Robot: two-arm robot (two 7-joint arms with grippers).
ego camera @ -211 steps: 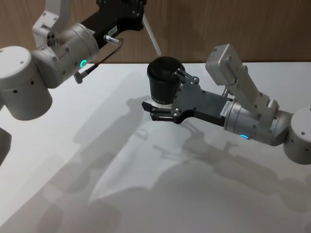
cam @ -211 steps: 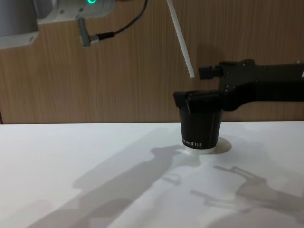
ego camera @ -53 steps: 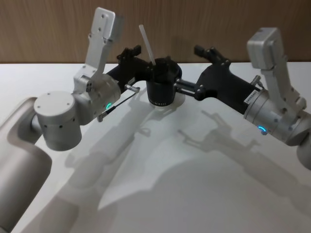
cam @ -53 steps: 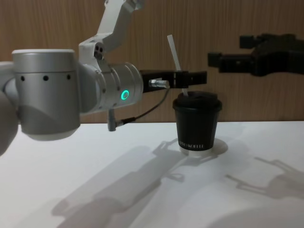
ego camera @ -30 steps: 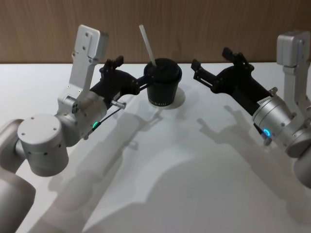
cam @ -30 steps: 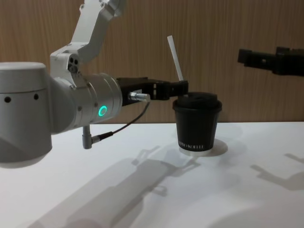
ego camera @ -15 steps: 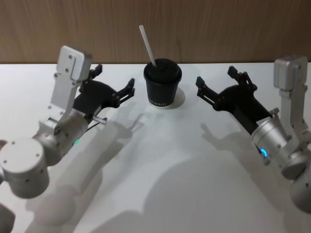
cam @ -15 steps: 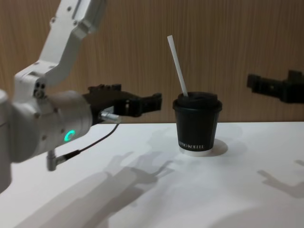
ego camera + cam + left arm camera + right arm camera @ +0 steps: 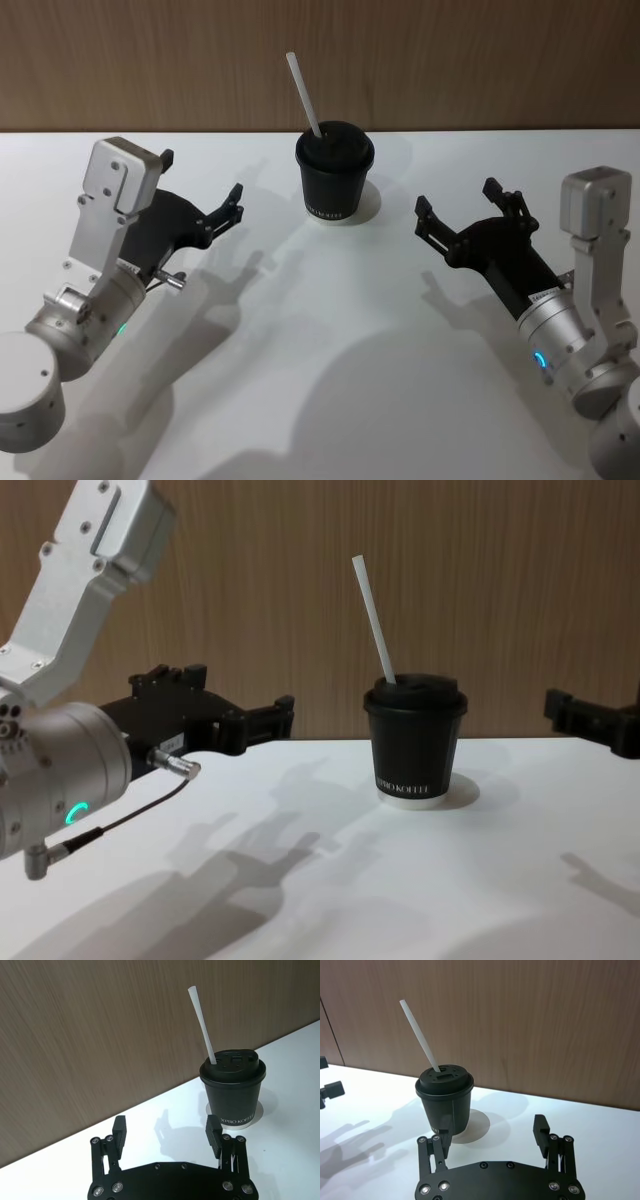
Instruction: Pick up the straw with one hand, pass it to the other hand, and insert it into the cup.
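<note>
The long, thin white straw [image 9: 304, 94] stands in the lid of the small black paper coffee cup [image 9: 334, 184], leaning toward the robot's left so that its top end sits higher and farther left than the hole it enters. From the chest view the straw [image 9: 374, 606] rises well above the black plastic lid, and the cup [image 9: 415, 741] stands upright with its white lettering near the white bottom rim. The cup rests on the white table [image 9: 330, 350], close to the brown wood-grain wall [image 9: 450, 60] behind it.

The left gripper [image 9: 200, 186], black with a silver-grey wrist, a green light and a thin black cable, hovers over the table to the cup's left, well apart from it, its two fingers spread wide with nothing between them. The right gripper [image 9: 466, 207], also black on a silver wrist, hangs to the cup's right, likewise apart from it, fingers parted and empty. Both point toward the cup.
</note>
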